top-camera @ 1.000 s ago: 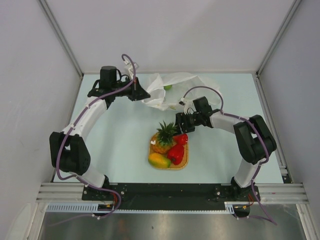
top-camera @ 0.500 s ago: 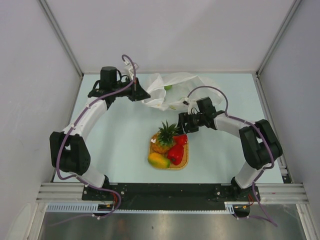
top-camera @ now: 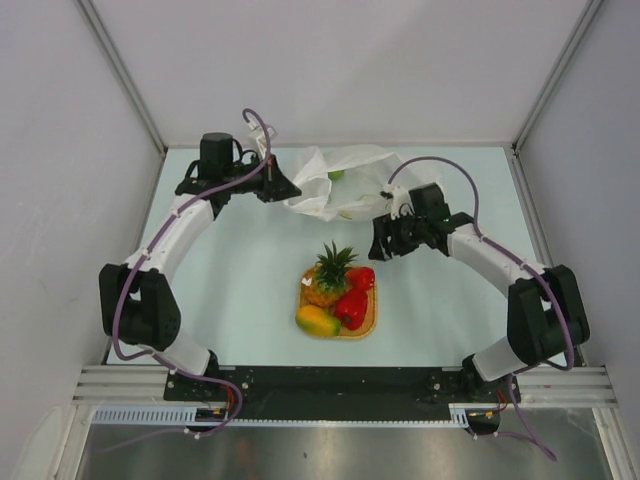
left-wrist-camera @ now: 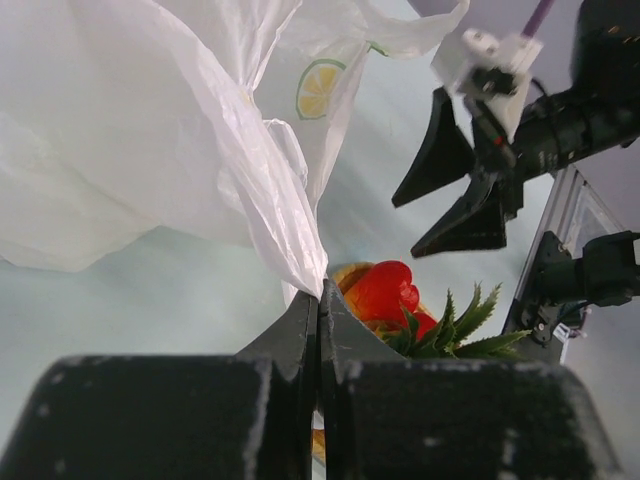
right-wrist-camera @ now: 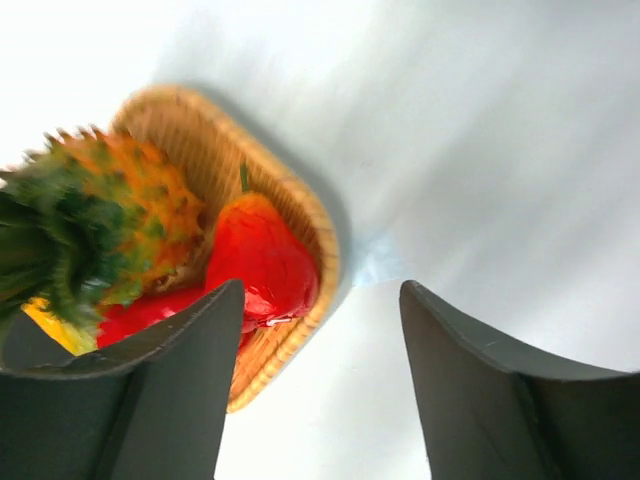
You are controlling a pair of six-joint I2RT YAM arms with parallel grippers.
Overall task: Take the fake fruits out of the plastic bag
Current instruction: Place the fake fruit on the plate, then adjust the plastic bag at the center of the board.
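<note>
The plastic bag (top-camera: 345, 180) lies crumpled at the back of the table, a small green piece (top-camera: 336, 175) showing through it. My left gripper (top-camera: 293, 192) is shut on the bag's left edge and holds the film (left-wrist-camera: 200, 150) up, with the pinch at the left gripper's tips (left-wrist-camera: 320, 290). On the woven mat (top-camera: 372, 318) lie a pineapple (top-camera: 328, 275), two red pieces (top-camera: 352, 308) and a mango (top-camera: 317, 320). My right gripper (top-camera: 380, 245) hangs open and empty just behind and to the right of the mat. Between the right gripper's fingers (right-wrist-camera: 320, 285) part of a red piece (right-wrist-camera: 262, 255) and the mat's rim show, with bare table to their right.
Grey walls close in the table on the left, back and right. The right arm arches along the right side. From the left wrist, the right gripper (left-wrist-camera: 455, 200) hangs above the red piece (left-wrist-camera: 385, 290) and the pineapple crown (left-wrist-camera: 460, 320).
My right gripper has drawn back from the mat to the right and a little rearward, still open. The left gripper, the bag and the fruits on the mat have stayed put.
</note>
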